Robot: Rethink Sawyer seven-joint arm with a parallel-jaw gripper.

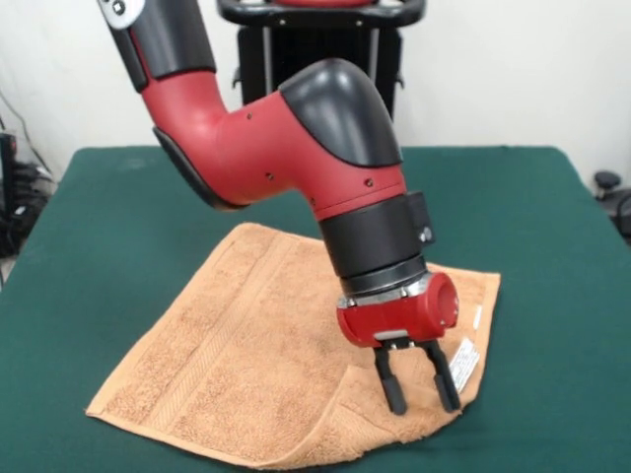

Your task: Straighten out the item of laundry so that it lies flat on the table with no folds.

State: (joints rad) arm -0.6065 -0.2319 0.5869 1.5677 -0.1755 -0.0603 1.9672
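The towel (256, 355) lies on the green table (99, 217) with its 5 o'clock corner folded over, white label (464, 361) exposed there. The gripper (420, 389) stands at that corner, fingers (392, 386) parted and pointing down at the cloth.

No words, numbers or signs can be read here. The small orange-tan terry-cloth towel (266, 365) has a little white label (464, 362) at its edge, just beside the black fingers (391, 386) of the gripper (419, 386). There are tiny dark marks on the label, but they are too small to read. The red and black arm shows a small logo on a pale round disc.
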